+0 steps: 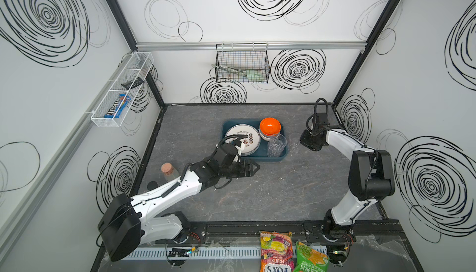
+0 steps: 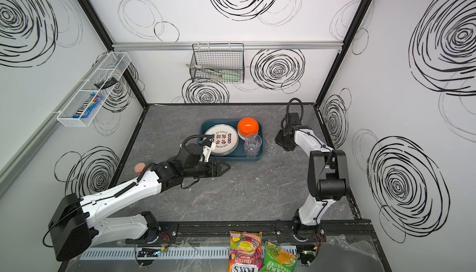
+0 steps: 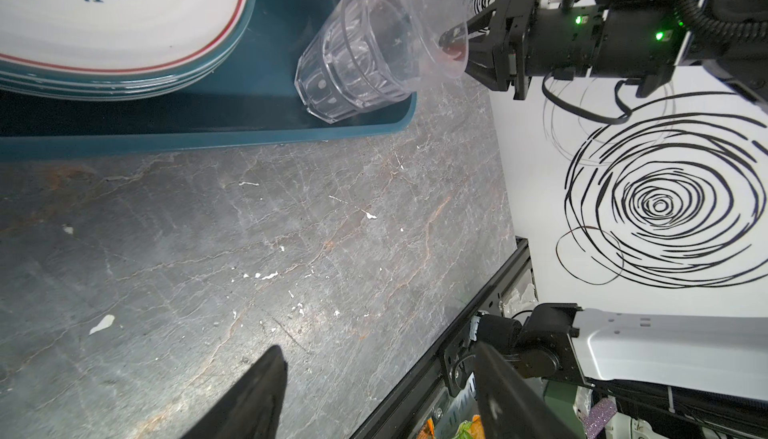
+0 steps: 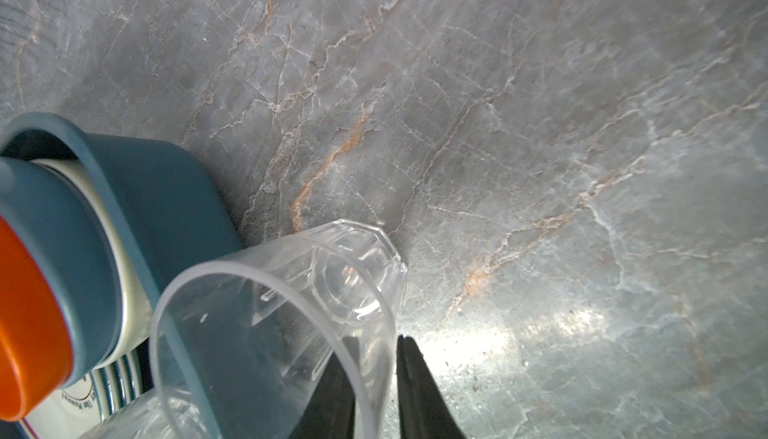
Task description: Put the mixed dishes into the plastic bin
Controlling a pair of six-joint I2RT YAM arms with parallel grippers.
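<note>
The dark teal plastic bin [image 1: 226, 124] [image 2: 203, 124] [image 3: 208, 133] holds stacked white plates [image 1: 242, 130] [image 3: 104, 34], an orange bowl [image 1: 270, 126] [image 4: 25, 333] nested on a blue bowl [image 4: 54, 229], and a clear tumbler [image 1: 276, 146] [image 3: 345, 79]. A second clear tumbler [image 1: 293, 142] [image 2: 271, 143] [image 4: 291, 291] stands on the table just outside the bin's right wall. My right gripper [image 1: 300, 139] [image 4: 374, 345] is shut on its rim, one finger inside and one outside. My left gripper [image 1: 253, 167] [image 3: 376, 347] hangs open and empty over the table in front of the bin.
A cork-stoppered jar [image 1: 168, 171] and a small dark-lidded jar [image 1: 152, 185] stand near the left edge behind the left arm. A black wire basket [image 1: 242, 63] hangs on the back wall, a white mesh rack [image 1: 121, 90] on the left wall. Snack bags [image 1: 277, 251] lie at the front.
</note>
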